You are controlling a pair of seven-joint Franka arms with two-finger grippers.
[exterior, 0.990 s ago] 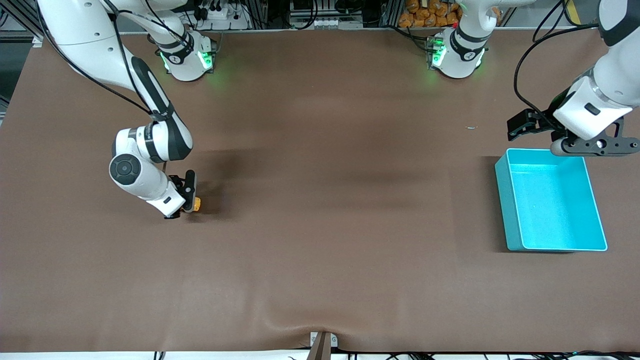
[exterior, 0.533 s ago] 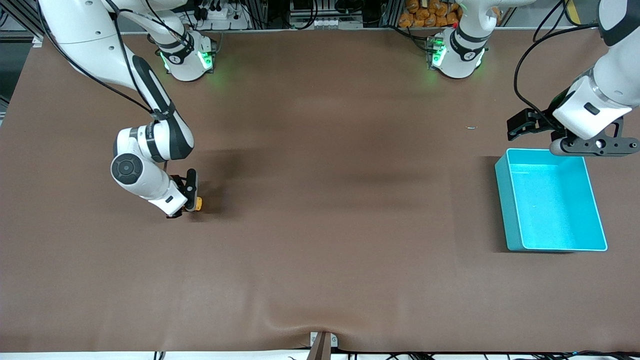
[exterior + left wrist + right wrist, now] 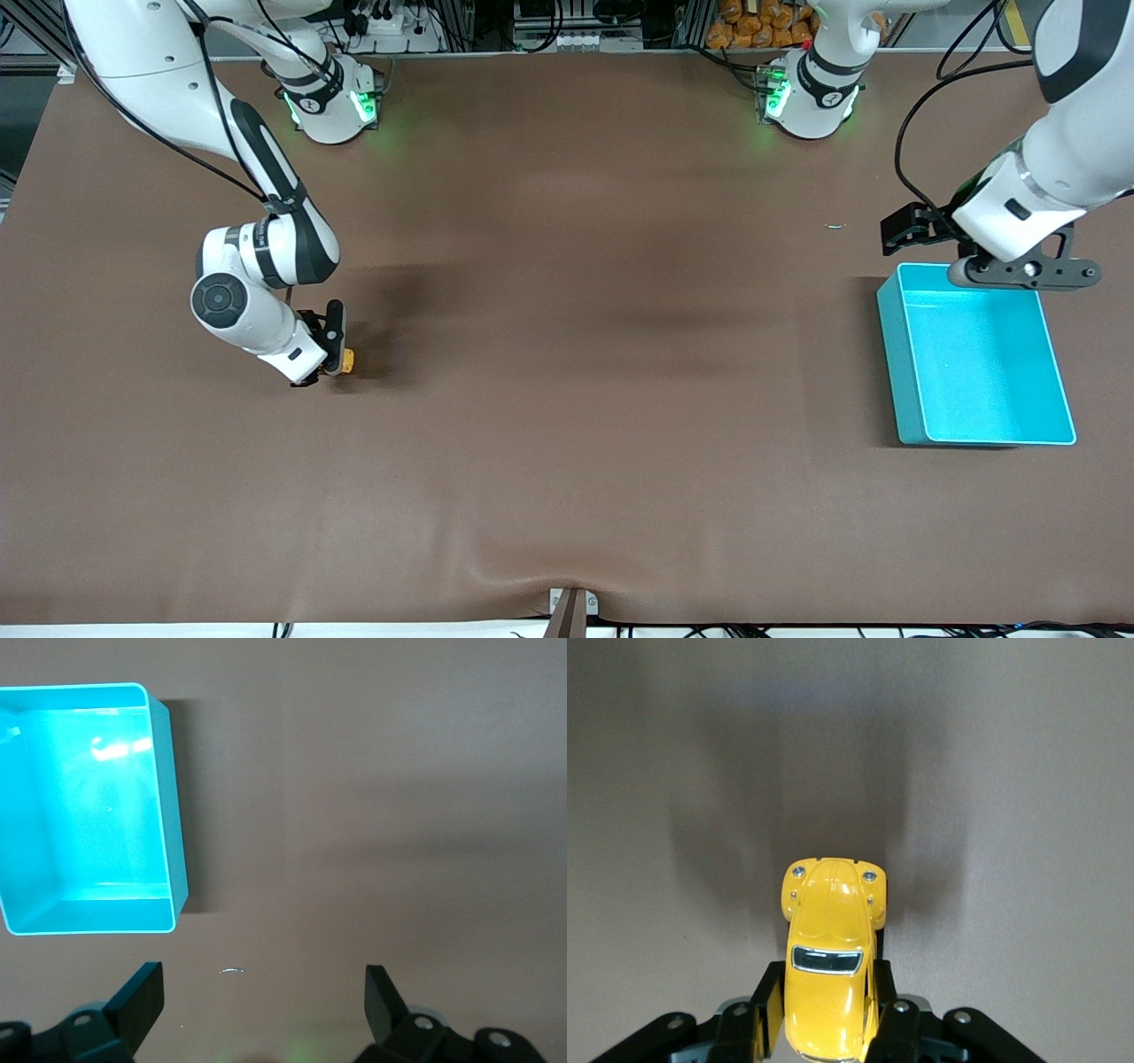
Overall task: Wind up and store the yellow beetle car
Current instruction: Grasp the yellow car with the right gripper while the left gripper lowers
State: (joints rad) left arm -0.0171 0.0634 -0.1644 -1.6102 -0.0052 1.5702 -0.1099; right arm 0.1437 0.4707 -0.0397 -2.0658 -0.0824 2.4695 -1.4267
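The yellow beetle car [image 3: 348, 360] is tiny, with a dark windscreen, and sits low on the brown mat toward the right arm's end of the table. My right gripper [image 3: 337, 359] is shut on the car's sides; in the right wrist view the car [image 3: 830, 979] pokes out forward between the fingers [image 3: 764, 1014] of that gripper [image 3: 828, 1001]. My left gripper [image 3: 1021, 270] hangs open and empty over the farther edge of the teal bin [image 3: 895, 354]. In the left wrist view its wide-apart fingertips [image 3: 142, 997] frame bare mat around the gripper's midpoint [image 3: 261, 981], with the bin [image 3: 168, 815] close by.
A small silvery scrap [image 3: 835, 226] lies on the mat a little farther from the front camera than the bin; it also shows in the left wrist view [image 3: 232, 971]. Both arm bases [image 3: 332, 102] stand along the table's farther edge. The brown mat [image 3: 602, 372] spans the table.
The left gripper has shifted a little toward the right arm's end, still over the bin's farther edge. The right gripper with the car has only nudged slightly back and forth.
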